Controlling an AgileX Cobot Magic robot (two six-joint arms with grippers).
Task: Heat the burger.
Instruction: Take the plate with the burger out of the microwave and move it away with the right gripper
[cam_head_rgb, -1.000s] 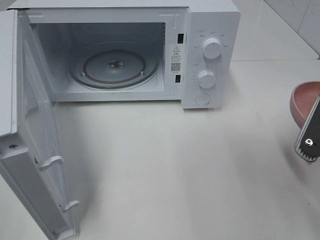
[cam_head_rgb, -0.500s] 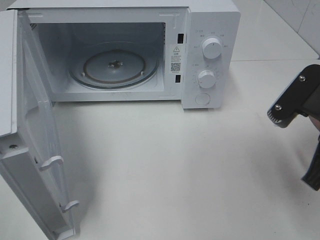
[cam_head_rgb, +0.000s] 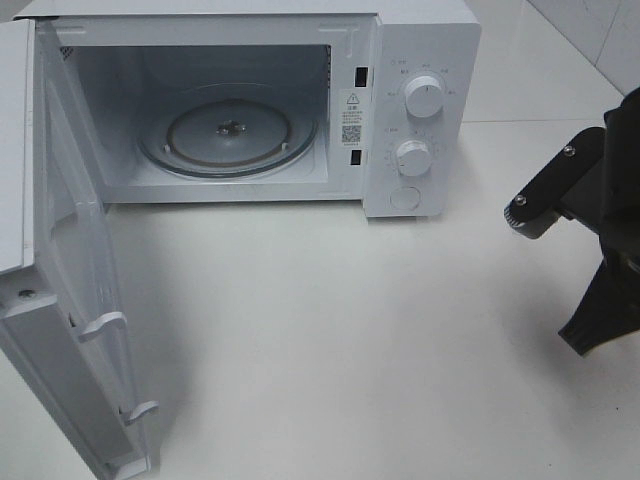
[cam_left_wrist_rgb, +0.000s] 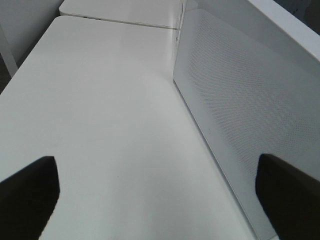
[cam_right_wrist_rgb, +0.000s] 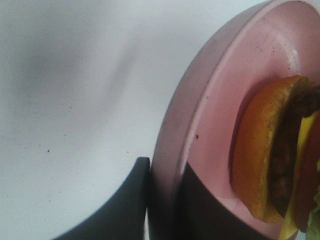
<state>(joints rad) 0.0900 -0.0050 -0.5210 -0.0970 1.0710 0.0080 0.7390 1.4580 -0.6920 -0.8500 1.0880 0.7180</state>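
The burger (cam_right_wrist_rgb: 272, 160), with a golden-brown bun and darker filling, lies on a round pink plate (cam_right_wrist_rgb: 200, 115) in the right wrist view. My right gripper (cam_right_wrist_rgb: 162, 200) is shut on the plate's rim, one dark finger (cam_right_wrist_rgb: 120, 205) outside it and the other inside. From the high camera only the black right arm (cam_head_rgb: 590, 200) shows, at the right edge, and it hides both plate and burger. The white microwave (cam_head_rgb: 420, 110) stands open, its glass turntable (cam_head_rgb: 228, 135) bare. My left gripper (cam_left_wrist_rgb: 157, 192) is open beside a white perforated panel (cam_left_wrist_rgb: 240, 100).
The microwave door (cam_head_rgb: 70, 300) swings out to the front left. Two round knobs (cam_head_rgb: 423, 98) and a button sit on the control panel at its right. White tabletop (cam_head_rgb: 330, 330) stretches between the open cavity and the right arm.
The right arm has come in from the right edge toward the left and now covers the pink plate that showed there a second ago. The left gripper stays open.
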